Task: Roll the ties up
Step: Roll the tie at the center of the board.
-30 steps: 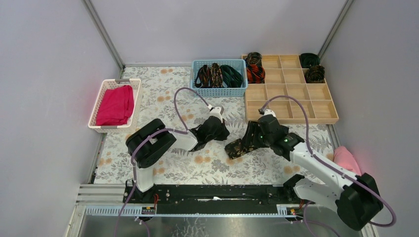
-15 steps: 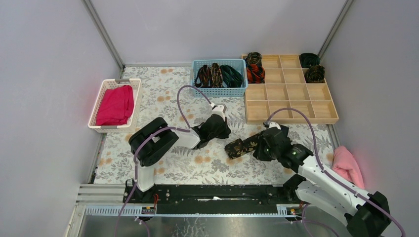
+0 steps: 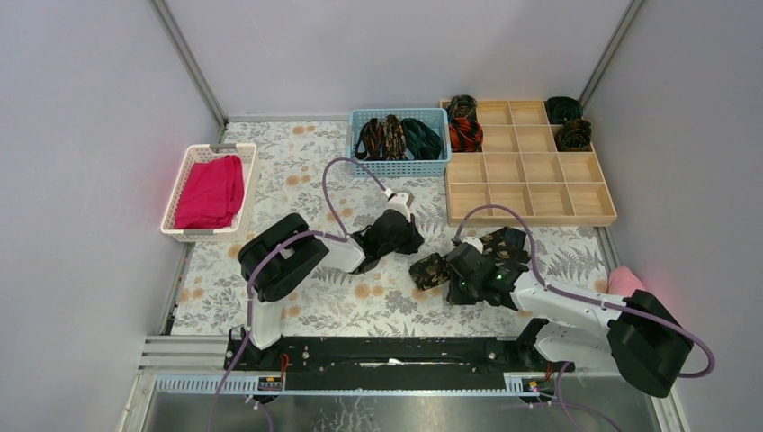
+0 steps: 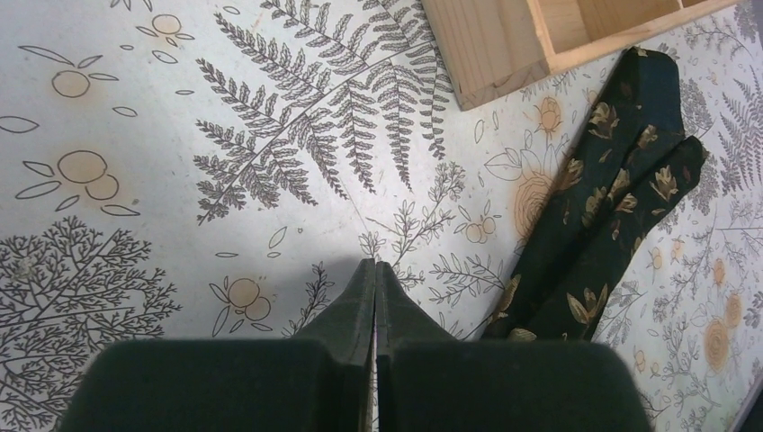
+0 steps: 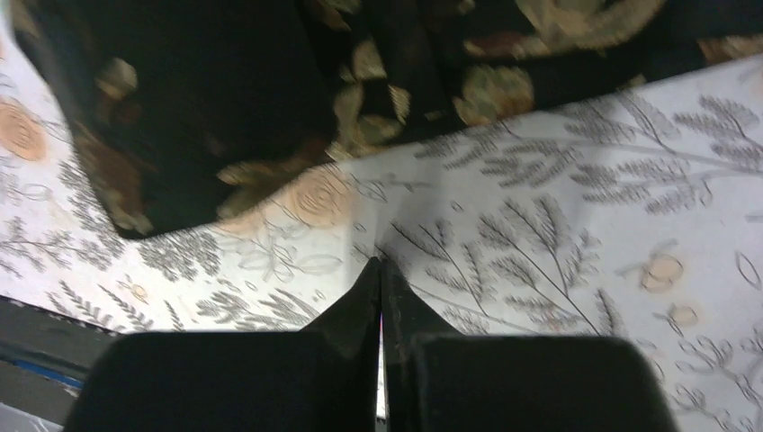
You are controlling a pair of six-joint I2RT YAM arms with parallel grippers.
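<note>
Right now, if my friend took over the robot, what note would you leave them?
Left gripper: shut, empty.
Right gripper: shut, empty, just short of the flowery tie, unrolled on the mat.
Done: four rolled ties in the wooden tray.
Left: roll the flowery one, then the loose ties in the blue basket.

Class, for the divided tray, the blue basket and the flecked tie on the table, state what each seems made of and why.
Divided tray: pale unfinished-looking wood, going by its matte tan walls. Blue basket: probably moulded plastic, from its even colour and slotted walls. Tie: soft woven fabric, apparently; it lies limp and folded, gold leaf pattern.
</note>
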